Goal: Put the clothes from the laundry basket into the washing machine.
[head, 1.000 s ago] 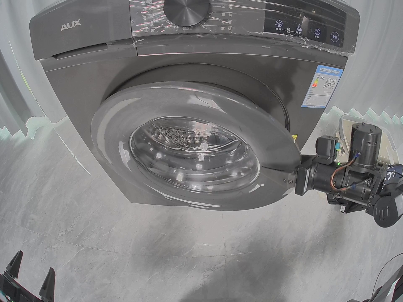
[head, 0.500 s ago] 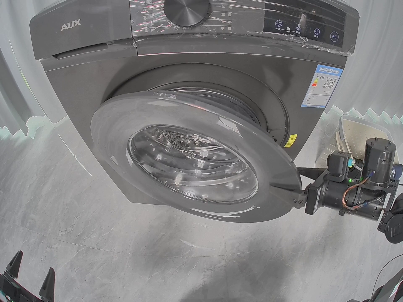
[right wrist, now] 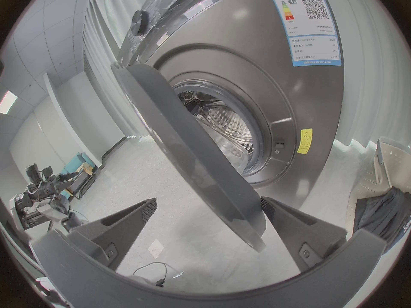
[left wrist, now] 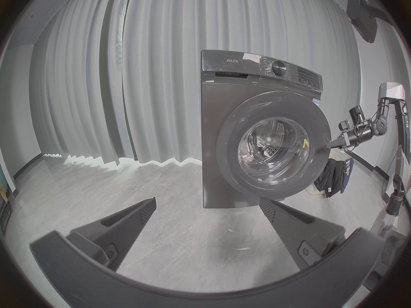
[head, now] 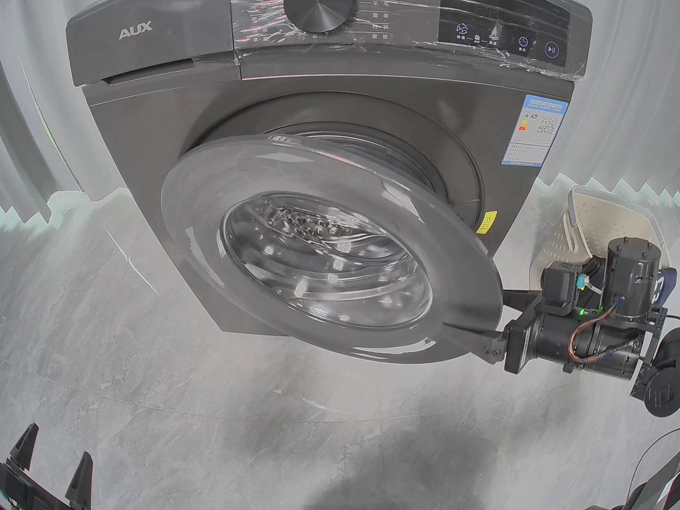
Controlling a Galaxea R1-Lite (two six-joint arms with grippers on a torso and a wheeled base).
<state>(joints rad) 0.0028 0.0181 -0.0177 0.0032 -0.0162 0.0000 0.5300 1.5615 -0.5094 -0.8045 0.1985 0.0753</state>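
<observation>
Dark clothes point(right wrist: 381, 219) lie in the white laundry basket point(head: 602, 210) on the floor, right of the washing machine point(head: 142, 122). Its door point(head: 212, 200) stands half open, rim between the right gripper's point(right wrist: 206, 202) wide-spread fingers. The left gripper point(left wrist: 206, 201) hangs wide, near left.

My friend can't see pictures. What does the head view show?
A grey washing machine has its round door partly open, with the right end effector at the door's edge. A white laundry basket stands on the floor beside the machine.
</observation>
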